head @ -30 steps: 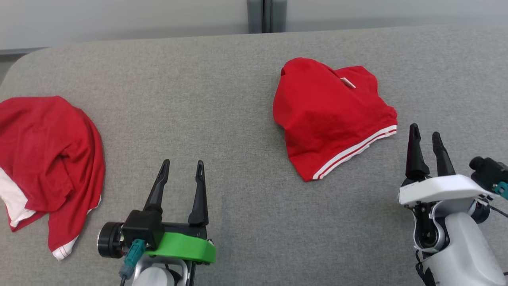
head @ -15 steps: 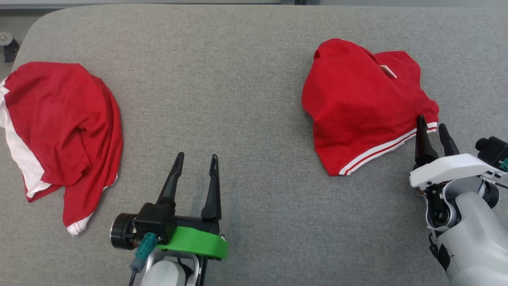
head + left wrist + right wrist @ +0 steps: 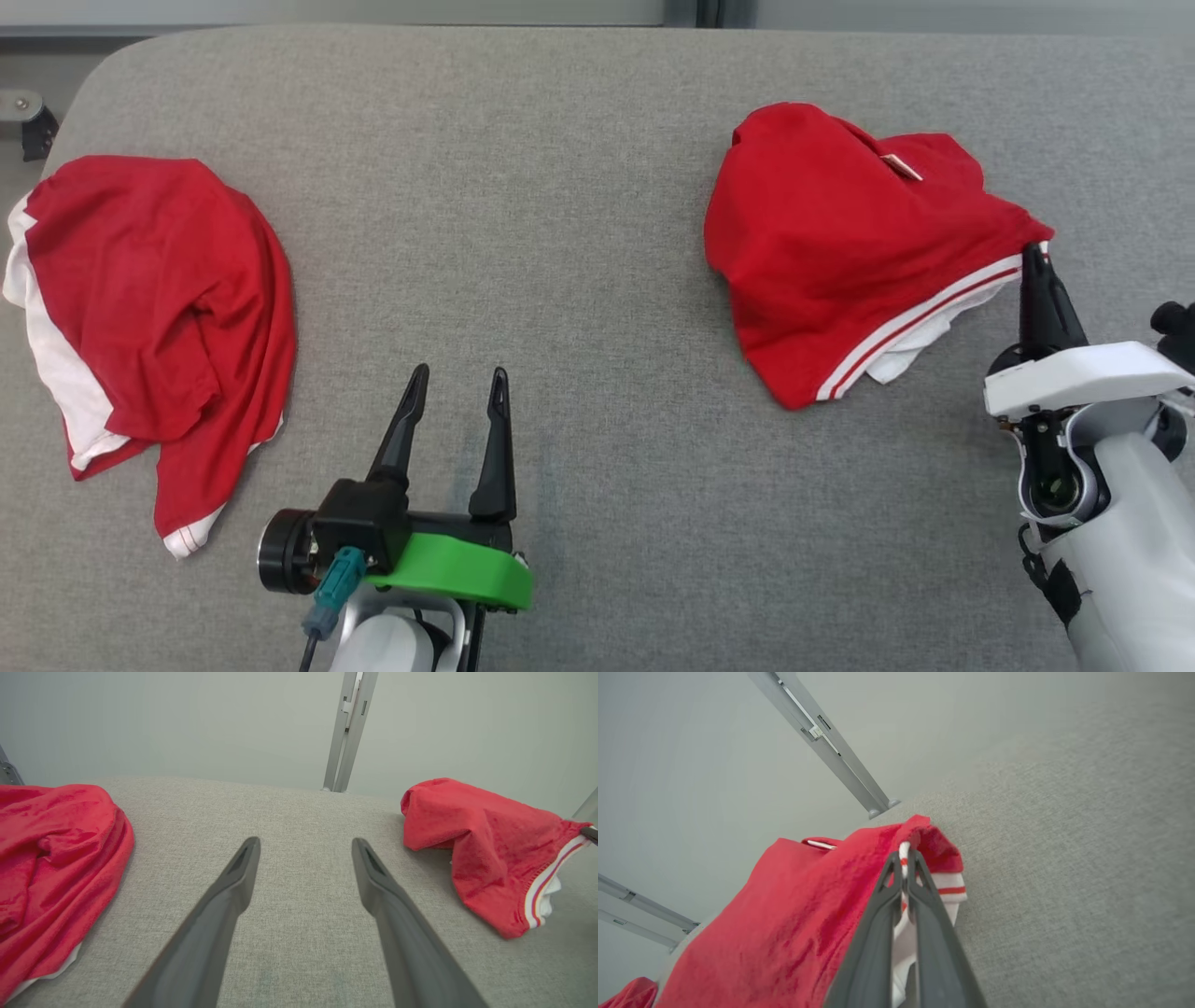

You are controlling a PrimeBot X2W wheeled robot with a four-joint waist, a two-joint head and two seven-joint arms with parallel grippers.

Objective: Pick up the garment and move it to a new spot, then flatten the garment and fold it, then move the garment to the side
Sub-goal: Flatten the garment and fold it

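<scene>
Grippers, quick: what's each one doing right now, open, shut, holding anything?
Left gripper: open, holding nothing.
Right gripper: shut on the right-hand red garment, at its striped hem.

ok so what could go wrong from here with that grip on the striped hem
1. The right gripper is shut on just the corner of the crumpled red garment with white-striped hem; the cloth could slip out on lifting.
2. The open left gripper is off the cloth, so the garment would hang bunched from one point, harder to flatten.
</scene>
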